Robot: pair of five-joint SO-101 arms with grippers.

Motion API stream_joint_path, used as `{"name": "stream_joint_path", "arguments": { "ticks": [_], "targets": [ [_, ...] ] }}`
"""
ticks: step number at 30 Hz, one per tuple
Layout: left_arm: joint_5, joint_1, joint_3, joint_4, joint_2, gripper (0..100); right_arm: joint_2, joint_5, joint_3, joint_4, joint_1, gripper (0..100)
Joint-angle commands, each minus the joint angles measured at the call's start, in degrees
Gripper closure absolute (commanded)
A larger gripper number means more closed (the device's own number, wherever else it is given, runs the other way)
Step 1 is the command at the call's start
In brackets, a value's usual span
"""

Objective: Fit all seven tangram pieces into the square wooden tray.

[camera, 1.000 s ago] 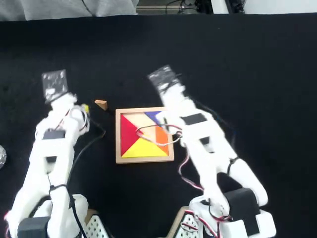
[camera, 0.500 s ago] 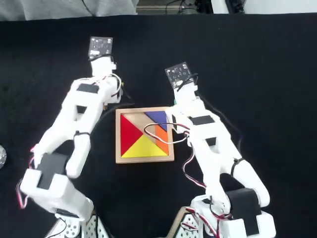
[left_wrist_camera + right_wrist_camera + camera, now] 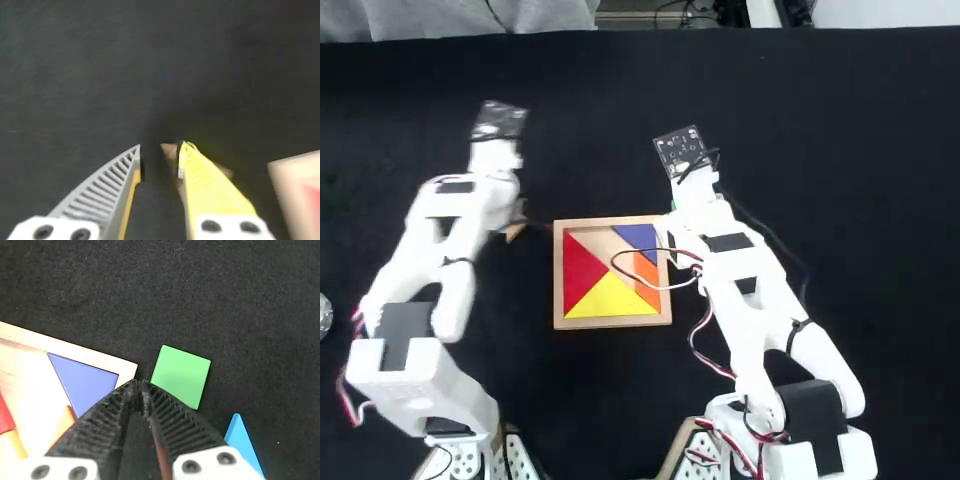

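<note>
The square wooden tray [image 3: 561,272] lies mid-table and holds a red triangle [image 3: 582,270], a yellow triangle [image 3: 610,298], a blue triangle [image 3: 638,236] and an orange piece [image 3: 645,272]. Off its far-left corner lies a small tan wooden piece [image 3: 515,232], where my left gripper [image 3: 513,222] hangs low. That gripper [image 3: 160,147] is open, and the tan piece [image 3: 169,151] lies against its yellow finger. My right gripper [image 3: 138,385] is shut and empty just outside the tray's rim [image 3: 75,354]. Beside it lie a green square [image 3: 181,375] and a light blue triangle [image 3: 242,442].
A small silvery object [image 3: 323,312] sits at the left edge of the black table. Both arm bases stand at the front edge. A white cable [image 3: 640,282] from the right arm loops over the tray's right side.
My left arm swung far out, then came back down to the tan piece by the tray's far-left corner. My right arm shifted off the tray to its far-right corner and then held still.
</note>
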Motion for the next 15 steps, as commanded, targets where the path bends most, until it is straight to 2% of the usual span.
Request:
{"name": "stream_joint_path", "arguments": {
  "ticks": [1, 3, 6, 11, 13, 15],
  "targets": [
    [-5.5, -12.1, -1.4, 8.5, -6.7, 87, -2.7, -0.5, -0.2, -1.1, 0.6, 98.8],
    [-5.5, -14.6, -1.9, 11.4, -12.0, 87, -2.7, -0.5, -0.2, -1.1, 0.5, 98.8],
    [-5.3, -14.5, -1.4, 12.7, -19.9, 87, -2.7, -0.5, -0.2, -1.1, 0.5, 98.8],
    [1.9, -4.4, 3.7, 13.7, -22.3, 87, -2.7, -0.5, -0.1, -1.1, 0.5, 98.8],
    [5.7, -2.1, 5.5, 10.1, -20.4, 87, -2.7, -0.5, -0.1, -1.1, 0.5, 98.8],
    [8.3, -2.9, 5.7, 5.0, -17.2, 87, -2.7, -0.5, -0.1, -1.1, 0.5, 98.8]
  ]
}}
